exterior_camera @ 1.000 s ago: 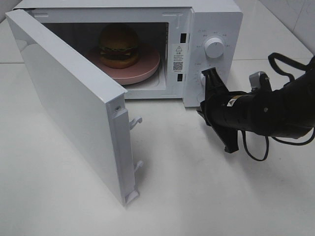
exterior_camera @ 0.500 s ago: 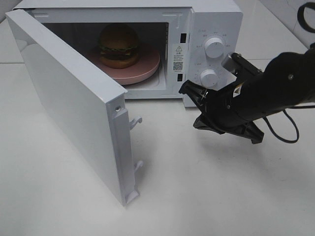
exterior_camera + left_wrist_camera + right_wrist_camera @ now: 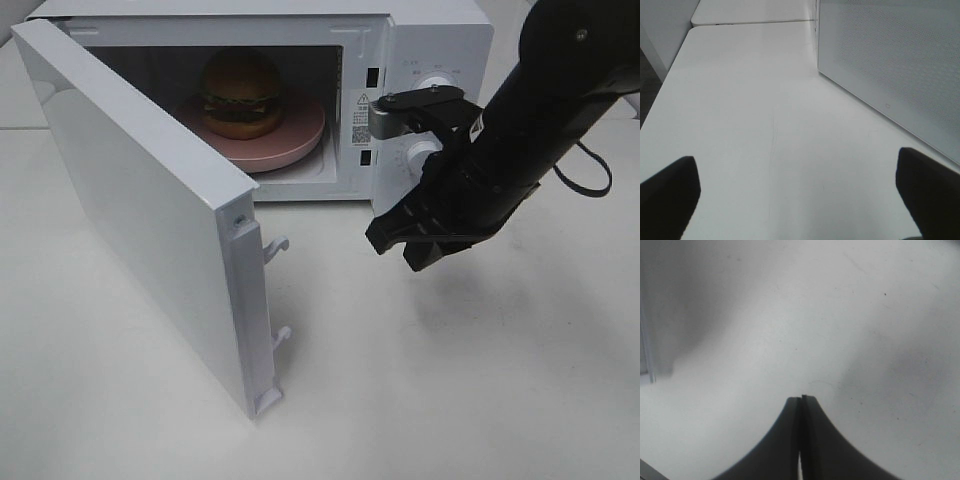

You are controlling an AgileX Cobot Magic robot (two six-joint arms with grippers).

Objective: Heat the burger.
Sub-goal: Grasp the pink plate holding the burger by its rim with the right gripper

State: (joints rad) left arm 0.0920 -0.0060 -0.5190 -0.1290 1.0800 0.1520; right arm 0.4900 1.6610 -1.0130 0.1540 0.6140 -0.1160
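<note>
likely lab: microwave [image 3: 450,45] on white table [image 3: 450,400]

Bright, flat light from above; wrist views soft.
In the high view the white table [image 3: 450,400] nearly washes out, a faint shadow spreads under the right arm [image 3: 540,110] toward 4 o'clock, and the microwave [image 3: 440,45] cavity is dim. The right gripper [image 3: 801,401] is a blurred dark shape, with grey shade at 10 o'clock; the left gripper [image 3: 800,187] tips are out of focus.

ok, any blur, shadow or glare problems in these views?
Exterior high: sharp, even light; burger dim inside the microwave, soft arm shadow on the table. Left wrist: open jaws are blurred dark blobs, door mesh soft. Right wrist: shut jaws out of focus, table partly shaded.
</note>
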